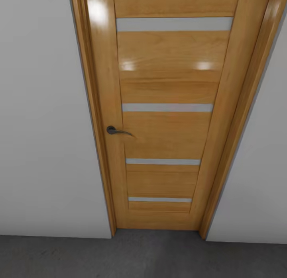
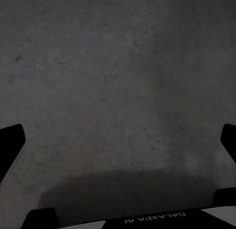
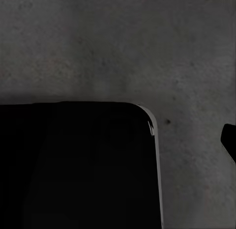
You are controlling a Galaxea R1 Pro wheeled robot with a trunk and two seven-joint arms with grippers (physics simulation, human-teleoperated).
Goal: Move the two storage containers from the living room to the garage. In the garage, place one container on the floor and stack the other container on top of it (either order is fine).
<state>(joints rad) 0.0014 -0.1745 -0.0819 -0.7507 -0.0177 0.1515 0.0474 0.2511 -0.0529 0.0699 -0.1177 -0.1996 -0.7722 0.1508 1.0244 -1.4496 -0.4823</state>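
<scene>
Facing a closed wooden door (image 1: pixel 167 110) with its handle (image 1: pixel 115 130) ahead, the robot is carrying nothing: the left gripper (image 2: pixel 118 140) is hanging spread apart over the concrete floor (image 2: pixel 118 67); the right gripper's spread I cannot tell. Containers are nowhere near either gripper. Rolling forward risks bumping the door.
</scene>
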